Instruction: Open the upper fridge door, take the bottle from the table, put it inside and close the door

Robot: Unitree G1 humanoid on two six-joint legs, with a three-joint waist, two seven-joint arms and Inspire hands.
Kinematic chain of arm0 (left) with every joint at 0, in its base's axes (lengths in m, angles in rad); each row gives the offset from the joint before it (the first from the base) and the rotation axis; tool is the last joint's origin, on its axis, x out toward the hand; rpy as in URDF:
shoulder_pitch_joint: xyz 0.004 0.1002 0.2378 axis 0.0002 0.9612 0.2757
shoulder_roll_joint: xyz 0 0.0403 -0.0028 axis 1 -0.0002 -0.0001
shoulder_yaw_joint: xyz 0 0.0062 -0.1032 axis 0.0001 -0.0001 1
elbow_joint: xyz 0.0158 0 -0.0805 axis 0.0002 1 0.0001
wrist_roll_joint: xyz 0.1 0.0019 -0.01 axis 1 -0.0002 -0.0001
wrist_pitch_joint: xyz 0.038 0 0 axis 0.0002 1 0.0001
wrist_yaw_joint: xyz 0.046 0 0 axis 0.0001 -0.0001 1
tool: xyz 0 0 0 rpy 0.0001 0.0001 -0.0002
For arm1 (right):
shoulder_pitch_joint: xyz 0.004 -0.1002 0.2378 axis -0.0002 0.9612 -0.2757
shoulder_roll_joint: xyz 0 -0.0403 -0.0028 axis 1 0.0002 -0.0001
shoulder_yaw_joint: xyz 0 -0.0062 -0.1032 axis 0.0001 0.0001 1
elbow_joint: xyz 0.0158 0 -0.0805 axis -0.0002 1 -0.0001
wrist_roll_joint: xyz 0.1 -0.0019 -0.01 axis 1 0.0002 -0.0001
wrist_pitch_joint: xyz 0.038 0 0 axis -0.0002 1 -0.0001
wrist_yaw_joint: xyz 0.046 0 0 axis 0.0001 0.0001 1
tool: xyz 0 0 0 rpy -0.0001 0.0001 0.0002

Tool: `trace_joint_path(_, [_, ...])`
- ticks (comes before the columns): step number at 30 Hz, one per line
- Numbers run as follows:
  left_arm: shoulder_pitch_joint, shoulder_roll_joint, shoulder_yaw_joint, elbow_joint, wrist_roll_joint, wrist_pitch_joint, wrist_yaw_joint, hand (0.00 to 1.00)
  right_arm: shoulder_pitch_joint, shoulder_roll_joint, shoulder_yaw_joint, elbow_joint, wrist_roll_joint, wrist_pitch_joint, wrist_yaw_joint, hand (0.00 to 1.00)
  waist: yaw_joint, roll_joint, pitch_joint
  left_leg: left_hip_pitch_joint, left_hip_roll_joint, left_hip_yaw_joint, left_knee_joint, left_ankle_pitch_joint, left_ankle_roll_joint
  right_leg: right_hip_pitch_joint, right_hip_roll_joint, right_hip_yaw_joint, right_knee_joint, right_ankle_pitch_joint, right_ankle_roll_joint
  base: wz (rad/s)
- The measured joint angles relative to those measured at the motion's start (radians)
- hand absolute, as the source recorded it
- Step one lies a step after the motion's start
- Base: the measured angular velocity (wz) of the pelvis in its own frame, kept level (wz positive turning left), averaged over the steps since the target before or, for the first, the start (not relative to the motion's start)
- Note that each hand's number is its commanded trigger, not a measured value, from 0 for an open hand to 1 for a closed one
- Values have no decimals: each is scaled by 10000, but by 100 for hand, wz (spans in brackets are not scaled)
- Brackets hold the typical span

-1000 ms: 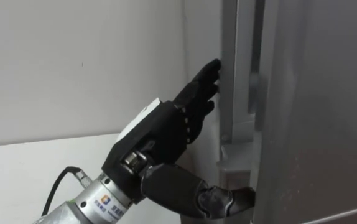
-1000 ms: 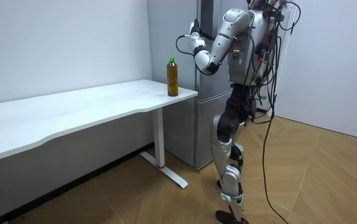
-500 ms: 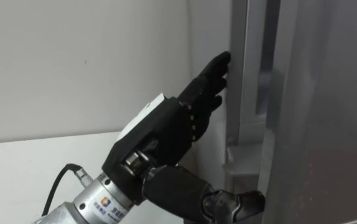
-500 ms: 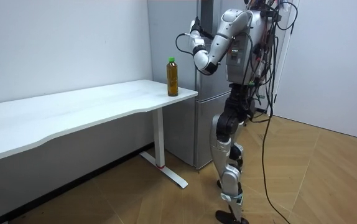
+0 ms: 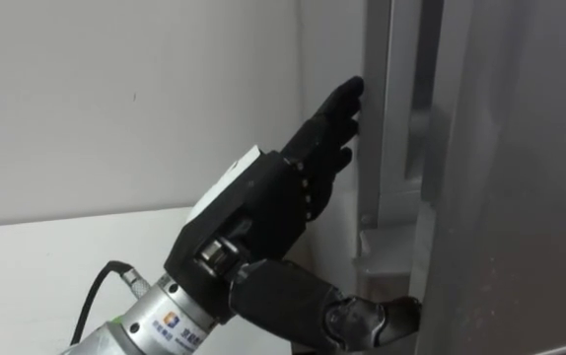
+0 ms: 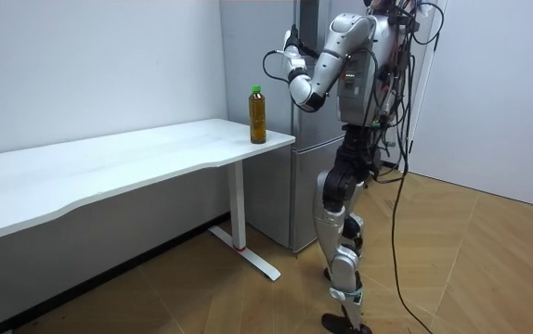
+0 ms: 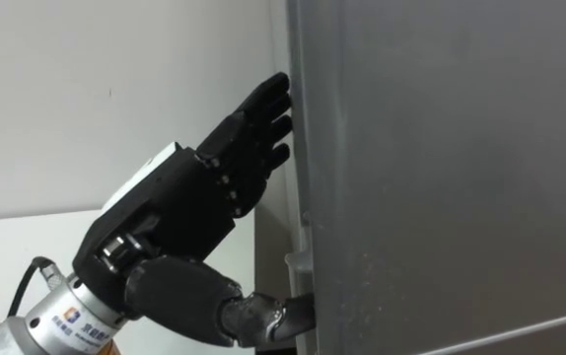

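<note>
The bottle [image 6: 258,115] stands upright at the right end of the white table [image 6: 109,167], just beside the fridge [image 6: 271,199]. It is below and left of the left hand [image 5: 263,207], which lies empty, fingers straight, against the upper fridge door's [image 5: 520,177] edge.

The fridge [image 5: 500,177] on the right of the frame looks like grey metal with a dull, faintly brushed finish. The left hand [image 5: 263,212] at centre is matt black plastic, turning to smooth silver metal at the wrist, lower left. The wall [image 5: 115,99] at upper left is flat white paint. In the room view the table [image 6: 127,158] has a smooth white top, the bottle [image 6: 258,116] is clear glossy plastic, and the floor [image 6: 452,269] is wood parquet with a soft sheen.
</note>
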Motion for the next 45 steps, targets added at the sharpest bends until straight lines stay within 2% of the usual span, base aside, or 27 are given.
trace_joint_path(11, [0,-43,-2,1,-5,-4,123,0,-13,-26,0,85,108,-114,-119,0,-17,94,39,83,-41,510,-1,-2,2,-11,-37,270,2,66,88,-7])
trace_joint_path(16, [-2,-333,-2,0,28,-9,232,0,-73,-72,-5,106,101,-123,-121,0,-116,170,29,-57,-88,537,5,-2,3,-133,-161,255,37,93,164,2])
trace_joint_path(23, [-94,-359,-148,49,39,-86,462,0,-260,-100,287,181,219,-119,-171,0,-85,-4,107,-53,-99,530,31,-52,88,-325,-185,262,365,75,191,-5])
trace_joint_path(25, [-101,-368,-150,119,40,-270,461,0,-295,-132,270,261,235,-123,-164,0,-47,-24,121,-94,-98,448,51,-110,186,-384,-197,265,395,72,188,-10])
trace_joint_path(29, [-99,-365,-150,119,51,-394,351,0,-383,-129,119,441,207,-122,-100,0,-13,-56,140,-87,-133,435,61,-149,252,-412,-215,254,524,8,204,1])
trace_joint_path(30, [-85,-376,-180,188,46,-509,174,0,-393,-129,78,529,215,-122,-86,0,-14,-95,166,-73,-139,436,107,-158,264,-399,-247,210,538,-3,210,7])
trace_joint_path(34, [54,-382,-512,783,29,-824,-298,0,-418,-130,79,530,208,-79,-123,0,34,-100,140,-35,-196,435,163,-158,264,-389,-326,223,751,-80,232,2])
trace_joint_path(40, [998,-308,-725,1368,47,-820,-787,0,-441,-129,74,530,202,-29,-342,0,33,-99,123,7,-278,432,216,-172,290,-446,-459,223,1062,-199,270,2])
trace_joint_path(44, [1195,-255,-723,1518,45,-818,-998,0,-435,-127,78,545,215,-28,-362,0,53,-146,127,-19,-292,425,246,-175,296,-445,-513,184,1123,-201,276,8])
trace_joint_path(45, [1231,-231,-718,1517,48,-818,-1067,0,-409,-113,74,549,212,-28,-362,0,58,-132,66,-55,-287,409,273,-175,297,-438,-528,85,1119,-202,277,11])
